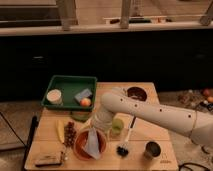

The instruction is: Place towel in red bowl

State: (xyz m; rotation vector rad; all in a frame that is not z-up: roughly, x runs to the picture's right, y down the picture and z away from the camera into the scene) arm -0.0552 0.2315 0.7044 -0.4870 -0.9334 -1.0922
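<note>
At the near edge of a wooden table (106, 164), low in the frame, a flat dark packet (48, 159) lies at the lower left and a metal cup (152, 149) stands at the lower right. A black brush (123, 148) rests between them, its handle angled up and to the right.

Just left of the brush sits the red bowl (77, 146), with the pale blue-grey towel (93, 144) draped down into it. The gripper (96, 131) of the white robot arm (150, 112) hovers directly over the bowl at the towel's upper end; whether it grips the cloth or has let go cannot be told.

A green cup (117, 126) stands just right of the gripper. A banana (60, 131) and a dark cluster of small fruit (70, 134) lie left of the bowl. The arm stretches from the right edge of the frame across the middle of the table.

Farther back, a dark bowl (136, 93) sits at the table's upper right. A green tray (69, 89) at the upper left holds a round white object (53, 95), a blue sponge (83, 94) and an orange fruit (86, 102). A dark wall fills the background.
</note>
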